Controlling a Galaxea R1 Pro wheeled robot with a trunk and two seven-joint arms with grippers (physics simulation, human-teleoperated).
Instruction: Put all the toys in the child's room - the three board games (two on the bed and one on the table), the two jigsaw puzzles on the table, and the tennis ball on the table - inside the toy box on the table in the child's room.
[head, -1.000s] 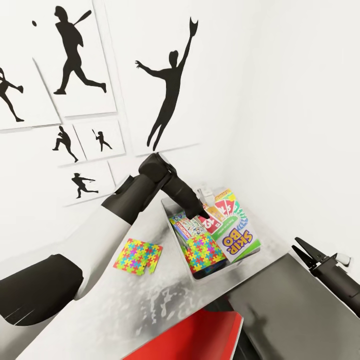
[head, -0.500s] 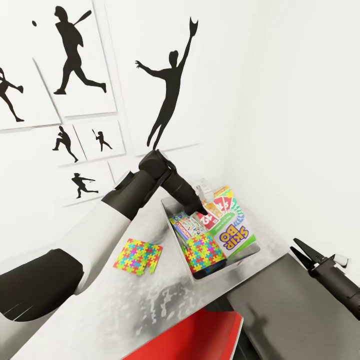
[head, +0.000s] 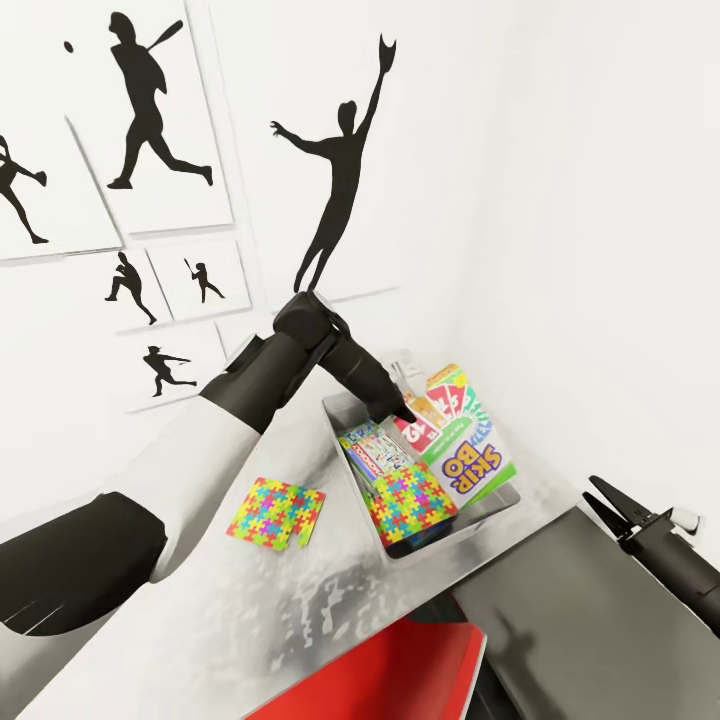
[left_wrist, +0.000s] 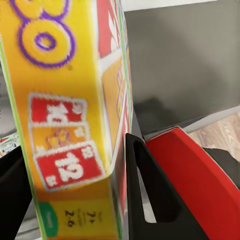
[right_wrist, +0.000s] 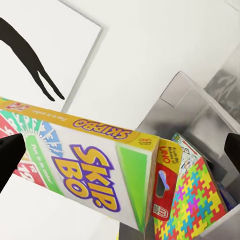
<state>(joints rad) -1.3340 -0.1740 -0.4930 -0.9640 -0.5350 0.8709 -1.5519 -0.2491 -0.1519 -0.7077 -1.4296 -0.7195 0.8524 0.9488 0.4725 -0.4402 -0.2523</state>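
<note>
The Skip-Bo box is held clamped in the left gripper, tilted over the toy box on the white table. Another game box and one jigsaw puzzle are already inside; the second puzzle lies outside, beside it. The right gripper is seen parted and empty. Silhouette sports pictures cover the white wall.

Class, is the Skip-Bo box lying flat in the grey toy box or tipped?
Tipped: the Skip-Bo box leans on the toy box rim, gripped by the left gripper.
</note>
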